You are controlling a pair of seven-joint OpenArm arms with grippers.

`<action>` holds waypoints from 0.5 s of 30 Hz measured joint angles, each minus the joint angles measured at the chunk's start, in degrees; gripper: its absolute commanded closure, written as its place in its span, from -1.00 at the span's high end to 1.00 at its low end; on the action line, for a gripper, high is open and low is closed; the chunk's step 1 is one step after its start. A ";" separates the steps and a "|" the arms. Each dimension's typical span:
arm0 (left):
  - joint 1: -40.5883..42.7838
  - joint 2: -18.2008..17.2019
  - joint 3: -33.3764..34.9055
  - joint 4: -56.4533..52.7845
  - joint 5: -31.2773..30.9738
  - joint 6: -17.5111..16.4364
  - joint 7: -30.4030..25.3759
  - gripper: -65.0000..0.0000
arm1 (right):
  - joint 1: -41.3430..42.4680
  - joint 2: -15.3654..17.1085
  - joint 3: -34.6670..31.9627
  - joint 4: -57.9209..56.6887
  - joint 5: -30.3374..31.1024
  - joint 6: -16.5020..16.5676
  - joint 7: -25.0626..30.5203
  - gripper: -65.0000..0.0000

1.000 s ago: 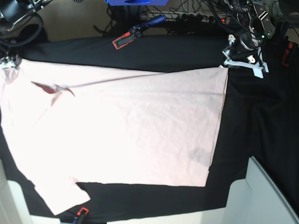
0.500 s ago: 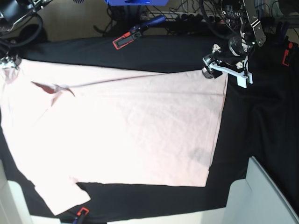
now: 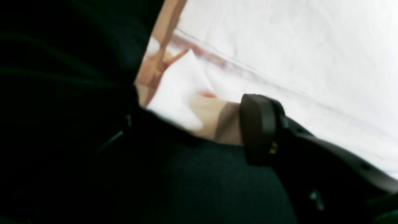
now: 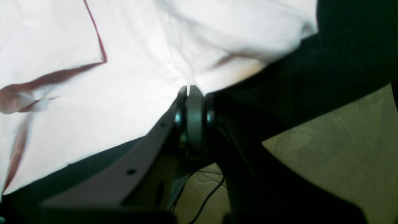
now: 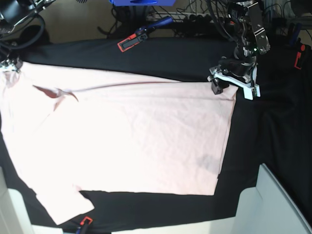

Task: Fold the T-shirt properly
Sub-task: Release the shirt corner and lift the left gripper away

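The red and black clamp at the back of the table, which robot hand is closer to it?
Left. The left gripper is to the right of the clamp, at the T-shirt corner. The right gripper is farther, at the left edge.

We find the T-shirt (image 5: 122,141) spread flat on the table cloth (image 5: 273,136), filling the left and middle of the base view. Left gripper (image 5: 230,86) sits at its far right corner; right gripper (image 5: 9,63) at its far left corner. A clamp (image 5: 144,32) lies behind the shirt, another (image 5: 84,223) before it.
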 measured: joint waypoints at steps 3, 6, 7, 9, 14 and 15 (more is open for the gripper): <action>-0.37 0.07 0.00 -0.02 0.07 0.04 0.26 0.23 | 0.02 0.02 0.00 0.00 -0.02 0.00 0.00 -0.99; -0.55 0.09 -0.04 -0.11 0.96 1.09 0.26 -0.48 | -0.02 0.04 0.00 0.00 -0.02 0.00 0.00 -0.99; -0.59 0.02 -0.15 -0.24 1.07 1.11 0.46 -0.74 | 0.00 0.02 0.00 0.00 -0.02 0.00 0.00 -0.99; -0.48 -0.07 -0.24 -0.70 0.24 0.92 0.28 -0.68 | 0.04 0.02 0.00 0.00 0.00 0.00 0.00 -0.99; -0.35 -0.02 -0.39 -0.70 -0.04 0.87 1.05 -0.72 | 0.02 0.02 0.00 0.00 0.00 0.00 0.00 -0.99; -0.35 -0.04 -0.46 -0.68 -0.28 0.85 1.64 -0.72 | 0.00 0.02 0.00 0.00 0.00 0.00 0.00 -0.99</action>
